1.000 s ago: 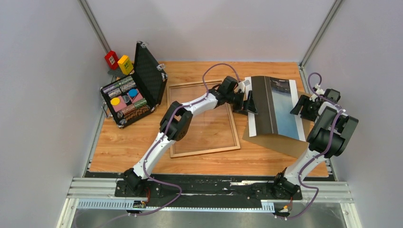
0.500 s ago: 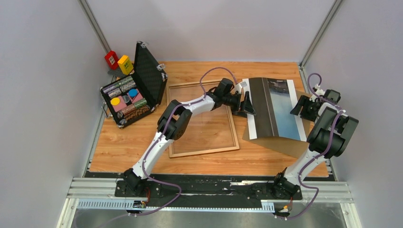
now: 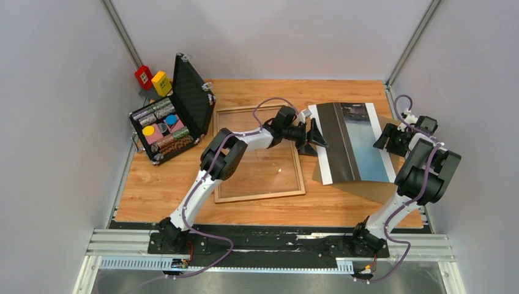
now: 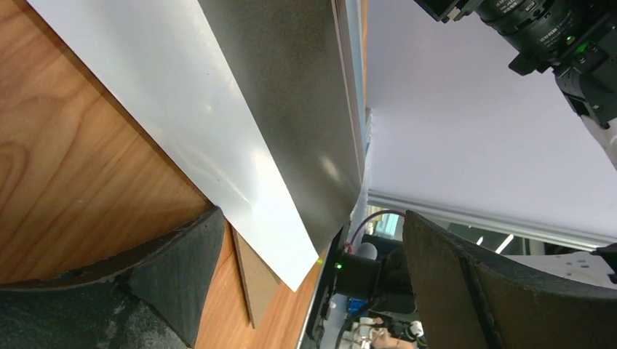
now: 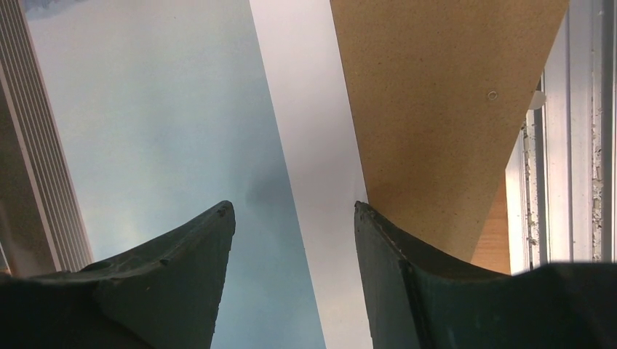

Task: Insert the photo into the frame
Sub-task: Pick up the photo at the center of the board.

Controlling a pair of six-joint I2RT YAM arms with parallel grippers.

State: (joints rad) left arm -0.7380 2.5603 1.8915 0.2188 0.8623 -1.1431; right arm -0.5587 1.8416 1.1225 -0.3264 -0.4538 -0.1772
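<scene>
The photo [image 3: 358, 144] lies on the right half of the table, on top of a brown backing board [image 3: 369, 189], with its dark band on the left and blue sky on the right. To its left the wooden frame [image 3: 260, 196] lies flat. My left gripper [image 3: 314, 136] is open at the photo's left edge. In the left wrist view the photo's white margin [image 4: 182, 123] and near corner lie between the wide-apart fingers [image 4: 174, 280], touching neither. My right gripper [image 3: 385, 138] is over the photo's right margin [image 5: 313, 145], open [image 5: 293, 211], with the margin between its fingers.
An open black case [image 3: 171, 122] of coloured pieces stands at the back left, with a red block [image 3: 144, 76] and a yellow block [image 3: 161, 82] behind it. The backing board [image 5: 436, 109] sticks out past the photo towards the table's right edge rail [image 5: 553, 145].
The left gripper has turned a little at the photo's edge. The photo's raised hump has sunk and it lies flatter. The right gripper has barely moved.
</scene>
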